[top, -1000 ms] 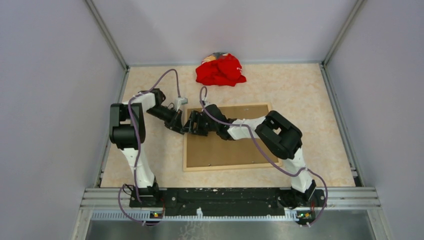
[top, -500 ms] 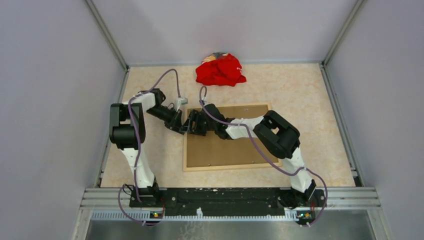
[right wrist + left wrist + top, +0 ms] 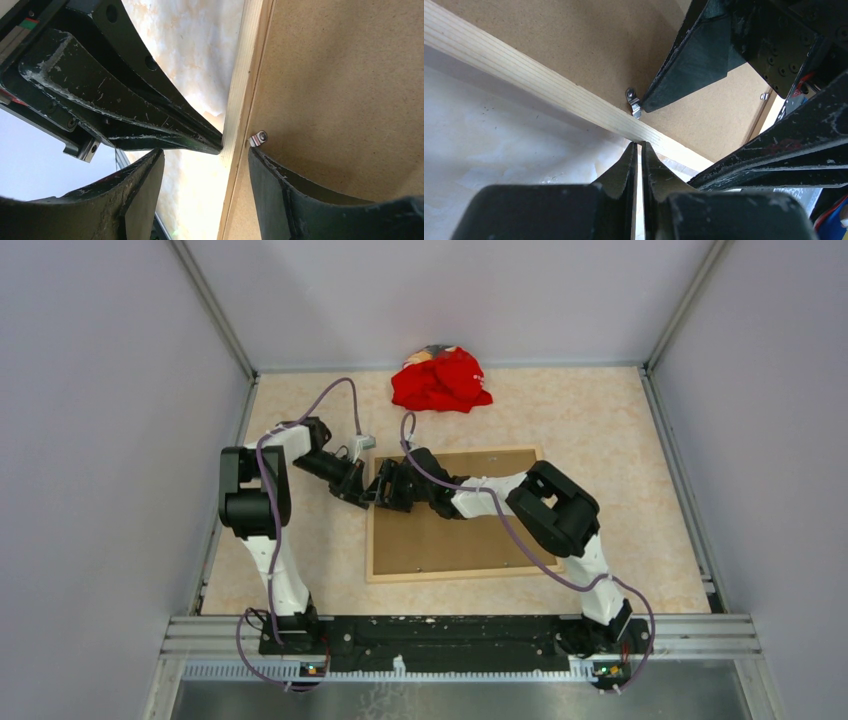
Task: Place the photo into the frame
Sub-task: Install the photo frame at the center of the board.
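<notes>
The frame (image 3: 455, 571) lies face down on the table, its light-wood rails round a brown backing board (image 3: 450, 537). The photo is not in view. My left gripper (image 3: 367, 497) is shut and empty, and its tips (image 3: 640, 144) touch the outer side of the frame's left rail (image 3: 539, 82). My right gripper (image 3: 384, 487) is open and straddles that same rail (image 3: 243, 95). One finger (image 3: 137, 187) is over the table and the other finger (image 3: 280, 185) is on the backing board, just below a small metal tab (image 3: 258, 138). The tab also shows in the left wrist view (image 3: 634, 102).
A crumpled red cloth (image 3: 440, 380) lies at the back of the table. Grey walls close in the left, right and back sides. The two grippers are nearly touching at the frame's upper left rail.
My right gripper has edged slightly left, toward the frame's left rail and the left gripper. The left arm and the frame have not visibly moved.
</notes>
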